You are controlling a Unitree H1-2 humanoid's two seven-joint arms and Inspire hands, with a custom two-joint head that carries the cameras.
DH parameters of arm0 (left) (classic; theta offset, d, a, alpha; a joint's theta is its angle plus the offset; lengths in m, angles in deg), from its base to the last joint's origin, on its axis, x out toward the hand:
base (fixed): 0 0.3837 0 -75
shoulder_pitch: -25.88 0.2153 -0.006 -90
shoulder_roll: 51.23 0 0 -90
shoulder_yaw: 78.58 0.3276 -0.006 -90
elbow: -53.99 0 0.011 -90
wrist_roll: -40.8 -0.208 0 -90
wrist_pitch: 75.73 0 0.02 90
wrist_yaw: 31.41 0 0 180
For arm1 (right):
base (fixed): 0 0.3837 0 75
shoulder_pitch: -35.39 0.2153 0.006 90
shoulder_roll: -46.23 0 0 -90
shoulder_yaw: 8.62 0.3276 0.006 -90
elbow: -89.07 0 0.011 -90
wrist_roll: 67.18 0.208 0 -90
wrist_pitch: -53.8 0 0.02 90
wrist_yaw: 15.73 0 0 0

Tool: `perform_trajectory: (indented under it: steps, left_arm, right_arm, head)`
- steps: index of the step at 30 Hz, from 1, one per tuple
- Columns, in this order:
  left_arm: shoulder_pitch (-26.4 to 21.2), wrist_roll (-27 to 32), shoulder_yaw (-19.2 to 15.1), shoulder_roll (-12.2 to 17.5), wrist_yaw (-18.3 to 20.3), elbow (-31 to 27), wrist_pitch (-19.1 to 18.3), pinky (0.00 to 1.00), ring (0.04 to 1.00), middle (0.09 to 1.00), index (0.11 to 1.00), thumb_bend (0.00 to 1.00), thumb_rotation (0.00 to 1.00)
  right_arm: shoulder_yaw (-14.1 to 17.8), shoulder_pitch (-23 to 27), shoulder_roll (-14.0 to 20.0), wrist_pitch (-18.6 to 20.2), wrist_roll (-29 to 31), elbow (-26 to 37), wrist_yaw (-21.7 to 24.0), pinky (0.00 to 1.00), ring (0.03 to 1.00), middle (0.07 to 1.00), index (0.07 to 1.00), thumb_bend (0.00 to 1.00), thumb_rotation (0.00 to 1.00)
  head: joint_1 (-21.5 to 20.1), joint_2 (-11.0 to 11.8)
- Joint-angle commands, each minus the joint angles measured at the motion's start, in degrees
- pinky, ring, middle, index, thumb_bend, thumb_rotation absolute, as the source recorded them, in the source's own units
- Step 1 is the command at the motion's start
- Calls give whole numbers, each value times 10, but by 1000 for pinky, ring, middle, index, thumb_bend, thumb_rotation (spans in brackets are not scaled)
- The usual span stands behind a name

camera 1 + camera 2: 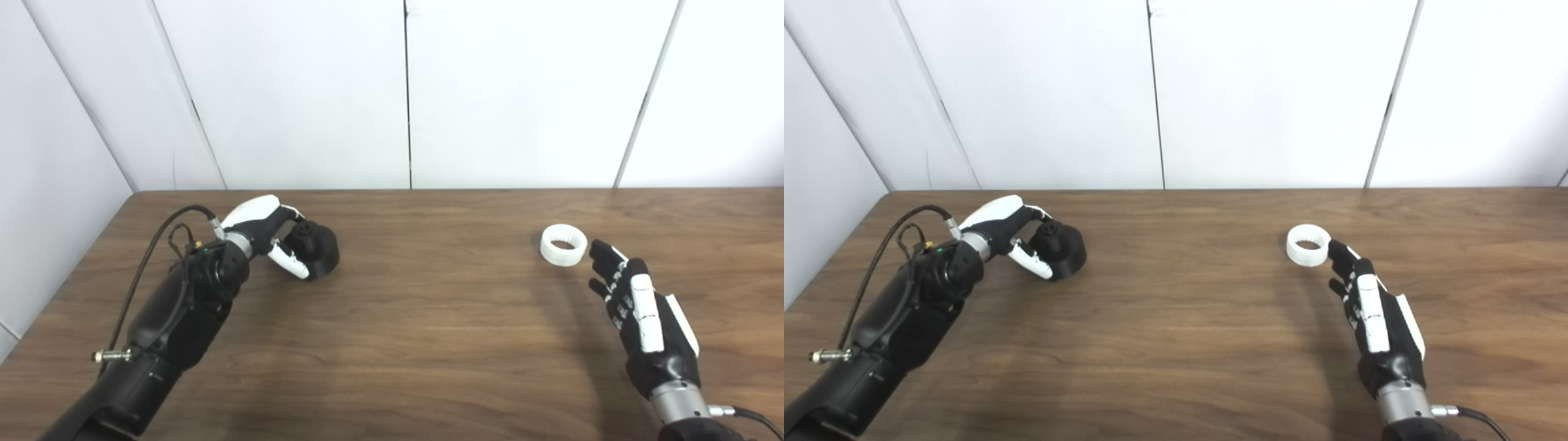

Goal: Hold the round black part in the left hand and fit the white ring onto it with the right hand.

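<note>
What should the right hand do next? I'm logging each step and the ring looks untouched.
Probably ease the right hand forward and close its fingers around the white ring. The ring lies flat on the table just beyond the open fingertips, while the left hand already wraps the round black part.

We see 2 bright, evenly lit views with soft overhead light. Faint shadows fall to the inner side of each arm on the table [429, 343]. No glare; slight softness overall, wall seams lean outward near the edges.

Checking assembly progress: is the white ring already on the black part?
No, the white ring lies on the table, far from the black part.
</note>
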State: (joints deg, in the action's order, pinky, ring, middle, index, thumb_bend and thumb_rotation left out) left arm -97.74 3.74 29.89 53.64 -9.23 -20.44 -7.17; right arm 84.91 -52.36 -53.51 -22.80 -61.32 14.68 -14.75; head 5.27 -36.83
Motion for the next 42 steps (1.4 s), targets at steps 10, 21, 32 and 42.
perform_trajectory:
  steps: [10,21,32,42]
  left_arm:
    - [-2,-18,12,10,25,-65,-16,903,1000,953,754,864,211]
    - [25,-30,38,-3,38,-107,-13,921,1000,956,750,888,210]
    - [54,-40,66,-25,53,-178,19,870,1000,942,750,888,219]
    - [66,-55,84,-41,73,-215,25,917,1000,955,745,879,232]
  right_arm:
    - [3,19,1,-18,3,20,5,933,954,908,871,538,1000]
    - [2,17,2,-13,1,24,5,929,952,905,870,543,1000]
    - [-1,17,1,-10,-1,26,5,922,954,910,876,520,1000]
    - [-4,16,0,-7,-6,27,3,926,955,908,876,519,1000]
  head:
    - [1,-4]
    - [0,-7]
    - [-2,-9]
    - [-2,-10]
